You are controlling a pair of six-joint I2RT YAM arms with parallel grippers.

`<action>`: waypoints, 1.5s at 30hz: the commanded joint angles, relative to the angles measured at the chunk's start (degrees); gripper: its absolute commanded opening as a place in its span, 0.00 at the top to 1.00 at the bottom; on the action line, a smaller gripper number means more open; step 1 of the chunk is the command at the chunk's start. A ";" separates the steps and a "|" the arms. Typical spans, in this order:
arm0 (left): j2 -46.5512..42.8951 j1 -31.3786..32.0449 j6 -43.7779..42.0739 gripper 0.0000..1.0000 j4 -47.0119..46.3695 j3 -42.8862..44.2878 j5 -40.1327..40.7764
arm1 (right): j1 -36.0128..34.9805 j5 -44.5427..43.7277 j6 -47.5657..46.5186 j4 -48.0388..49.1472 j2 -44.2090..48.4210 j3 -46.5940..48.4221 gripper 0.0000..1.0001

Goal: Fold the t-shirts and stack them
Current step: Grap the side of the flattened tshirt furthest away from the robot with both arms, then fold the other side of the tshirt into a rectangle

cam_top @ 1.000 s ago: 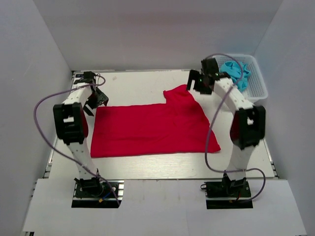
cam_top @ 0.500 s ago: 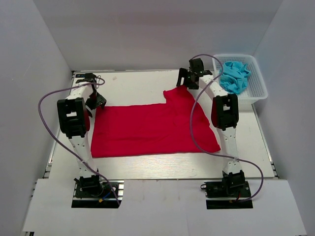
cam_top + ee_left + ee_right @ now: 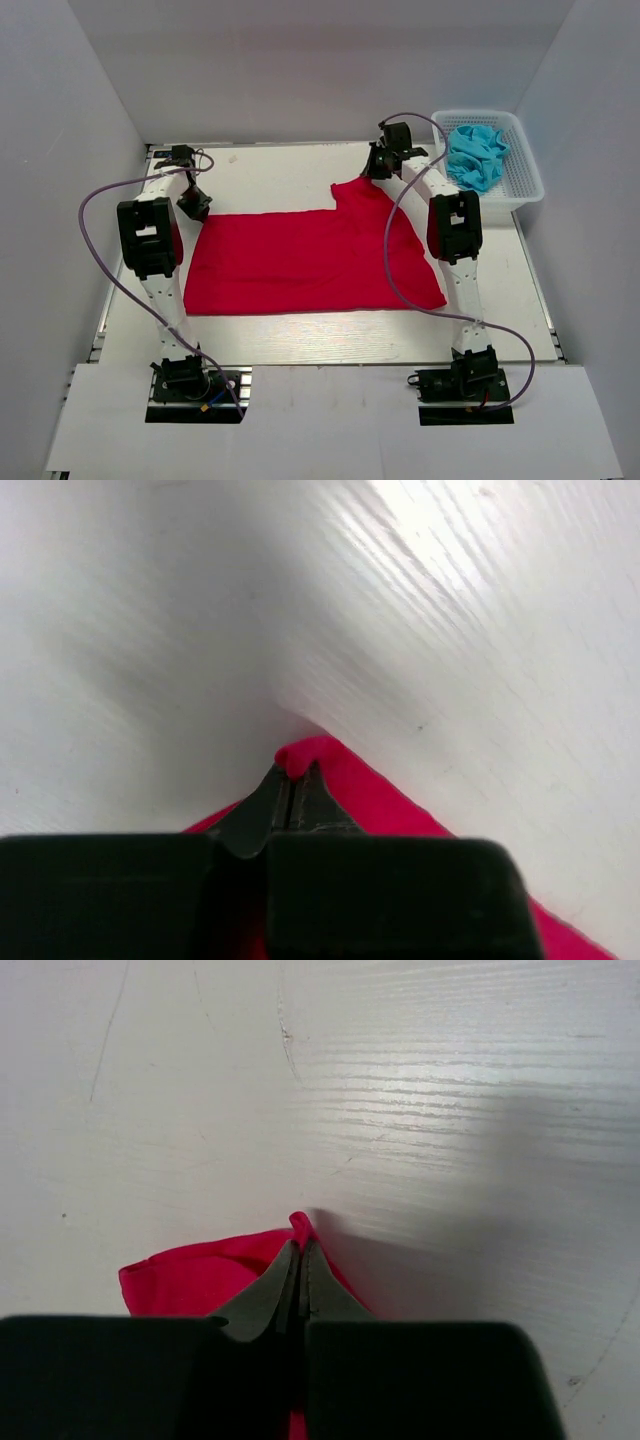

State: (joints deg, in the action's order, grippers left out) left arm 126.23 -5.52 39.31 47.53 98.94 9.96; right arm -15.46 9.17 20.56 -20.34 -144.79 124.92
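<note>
Here, the red t-shirt (image 3: pixel 310 262) lies flat, a smooth L-shaped sheet of soft cloth on the pale wood-grain table (image 3: pixel 280 170), with bare board along its every edge. The left gripper (image 3: pixel 295 775) is pinched tight on its far-left corner and the right gripper (image 3: pixel 300 1245) on its far-right corner. A crumpled turquoise t-shirt (image 3: pixel 476 155) fills the white mesh basket (image 3: pixel 527 180), just beyond that far-right corner.

The jaws of the left gripper (image 3: pixel 293 780) are pressed together on a small raised fold at the corner of the red t-shirt (image 3: pixel 385 800). From there the cloth runs toward the lower right, lying on the white counter (image 3: pixel 450 630) with fine grain lines.
</note>
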 commanded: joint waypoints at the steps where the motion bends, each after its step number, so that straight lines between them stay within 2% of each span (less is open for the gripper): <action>1: 3.76 -0.11 -0.81 1.00 -1.74 -0.85 -3.54 | -0.27 1.20 -1.48 3.02 2.31 -0.90 1.00; 6: -1.07 -0.11 -1.87 1.00 -4.27 -2.60 -2.49 | -0.97 1.55 -8.41 4.07 8.81 -4.68 1.00; 9: -6.94 0.42 -3.00 1.00 -7.78 -6.11 -1.96 | -1.94 0.41 -11.15 6.62 16.72 -13.02 1.00; 10: -8.45 1.03 -3.01 1.00 -8.58 -7.17 -1.35 | -2.03 0.32 -12.37 8.45 21.96 -18.96 1.00; 12: -11.52 1.04 -3.80 1.00 -10.78 -10.58 -0.82 | -2.55 0.15 -12.56 10.22 25.77 -23.13 1.00; 13: -14.58 1.04 -3.80 1.00 -11.31 -11.74 -0.82 | -2.64 -0.11 -12.99 12.14 31.18 -27.67 1.00; 15: -17.59 1.04 -4.50 1.00 -11.93 -15.51 -0.82 | -2.90 -0.91 -12.65 12.34 34.56 -34.54 1.00; 17: -22.58 1.04 -4.51 1.00 -11.93 -19.54 -0.29 | -2.99 -0.99 -12.30 12.60 42.45 -41.02 1.00; 25: -41.67 1.56 -3.10 1.00 -14.91 -36.94 0.42 | -3.96 -2.13 -11.68 13.57 62.60 -60.65 1.00; 28: -47.20 1.56 -0.91 1.00 -14.14 -41.43 0.32 | -4.13 -3.01 -10.89 13.13 69.10 -66.45 1.00; 31: -51.07 1.56 1.11 1.00 -10.89 -44.26 4.54 | -4.14 -2.93 -9.14 13.04 74.99 -72.35 1.00; 37: -52.93 1.56 6.20 1.00 -6.58 -47.17 7.18 | -4.66 -1.79 -7.20 14.18 84.05 -83.16 1.00; 38: -52.32 1.56 7.00 0.98 -5.79 -47.86 7.79 | -4.66 -0.92 -7.20 14.45 85.28 -85.26 1.00; 39: -52.32 1.56 7.53 0.88 -4.47 -47.87 7.80 | -4.84 -0.82 -5.98 14.80 86.33 -86.50 1.00; 40: -50.84 1.56 9.89 0.88 -3.16 -47.87 8.84 | -5.19 -0.91 -4.84 14.45 86.87 -89.30 1.00; 41: -50.13 1.56 11.21 0.83 0.08 -47.87 10.24 | -4.93 -2.30 -3.95 13.49 87.65 -90.20 1.00; 42: -49.51 1.04 12.01 0.69 1.76 -47.09 10.26 | -5.10 -2.31 -2.38 12.44 88.62 -92.03 1.00; 43: -48.98 0.34 13.58 0.44 4.74 -45.95 12.26 | -5.10 -2.84 -1.15 10.25 90.11 -94.05 0.86; 44: -48.37 0.33 14.21 0.44 4.77 -44.98 13.24 | -5.28 -2.67 -1.13 10.23 90.91 -95.03 0.77; 45: -48.36 0.33 14.91 0.08 8.25 -43.84 13.94 | -5.37 -2.32 0.17 8.14 93.00 -97.39 0.63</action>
State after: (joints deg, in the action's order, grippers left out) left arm 77.78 -4.38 49.28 47.53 51.81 18.72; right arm -20.38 7.29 16.97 -8.71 -55.96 31.46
